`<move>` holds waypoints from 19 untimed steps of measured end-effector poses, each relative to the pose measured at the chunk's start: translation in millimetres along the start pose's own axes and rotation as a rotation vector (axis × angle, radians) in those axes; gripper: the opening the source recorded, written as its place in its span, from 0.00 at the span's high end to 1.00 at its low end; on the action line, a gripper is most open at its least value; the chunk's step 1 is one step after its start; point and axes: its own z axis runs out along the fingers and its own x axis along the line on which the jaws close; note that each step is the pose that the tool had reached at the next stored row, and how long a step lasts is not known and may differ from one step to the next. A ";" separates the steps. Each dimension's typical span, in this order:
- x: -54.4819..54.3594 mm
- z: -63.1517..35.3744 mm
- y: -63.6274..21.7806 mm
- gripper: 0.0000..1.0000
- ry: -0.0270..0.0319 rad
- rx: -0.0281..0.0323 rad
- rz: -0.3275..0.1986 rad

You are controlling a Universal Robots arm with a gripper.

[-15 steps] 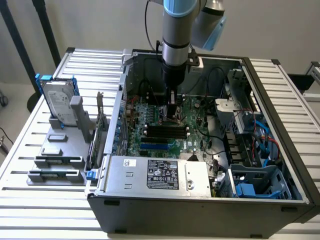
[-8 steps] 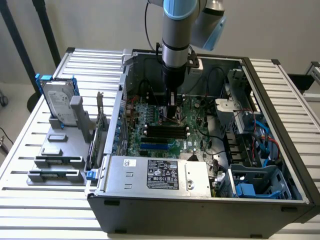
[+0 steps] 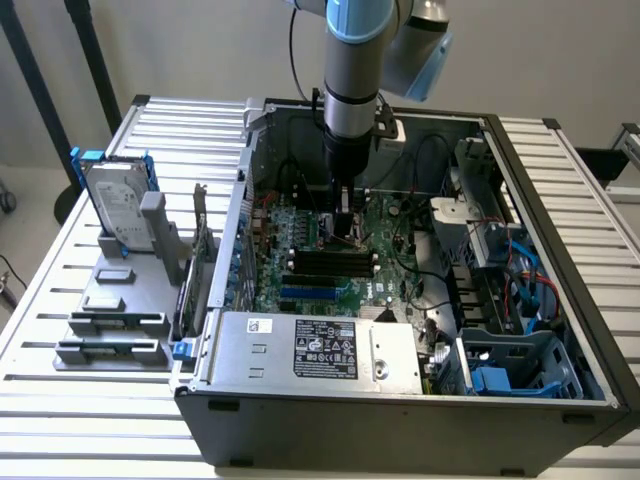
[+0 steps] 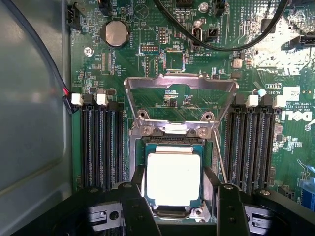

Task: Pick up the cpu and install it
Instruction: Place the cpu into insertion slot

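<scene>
Wrist view, nearest first: the tool (image 4: 175, 191) stands with its jaws set fairly wide, and its two dark fingertips (image 4: 135, 206) flank the cpu (image 4: 173, 178); the pads appear to lie against two opposite edges of the chip, so this reads as a grip on the cpu rather than an empty spread. The cpu sits directly between the fingers and straight below the wrist, shiny top up, square to the socket (image 4: 172, 142) and within its outline; whether it is fully seated or a little above the contacts cannot be told. Being square, it has no long axis; the gripped edges are the ones facing the two banks of memory slots (image 4: 101, 142). Just beyond the chip, the metal load plate (image 4: 179, 83) stands swung up and open on its hinge, clear of the socket; further off on the green motherboard (image 4: 275, 64) lie a coin battery (image 4: 115, 33) and a looping black cable (image 4: 236, 46).

Exterior view: the arm (image 3: 352, 90) reaches straight down into the open computer case (image 3: 400, 415), with the tool (image 3: 343, 225) low over the board; the power supply (image 3: 320, 350) lies nearer the camera; on the slatted worktop (image 3: 100, 420), to the exterior view's left, a hard drive (image 3: 115, 205) stands upright in a grey holder, well apart from the tool.
</scene>
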 end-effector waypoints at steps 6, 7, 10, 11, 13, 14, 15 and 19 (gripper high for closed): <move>0.0 0.4 0.0 0.45 -0.0053 -0.0002 0.000; 0.0 0.4 0.0 0.45 -0.0065 -0.0001 0.000; 0.0 0.7 0.0 0.45 -0.0109 -0.0002 0.000; 0.0 0.8 0.0 0.45 -0.0122 -0.0002 0.000; 0.0 1.2 0.0 0.45 -0.0141 -0.0003 0.000; 0.0 1.4 0.0 0.45 -0.0152 -0.0003 0.000; 0.1 1.5 0.0 0.45 -0.0161 -0.0002 0.000; 1.4 2.2 0.0 0.45 -0.0202 -0.0003 0.000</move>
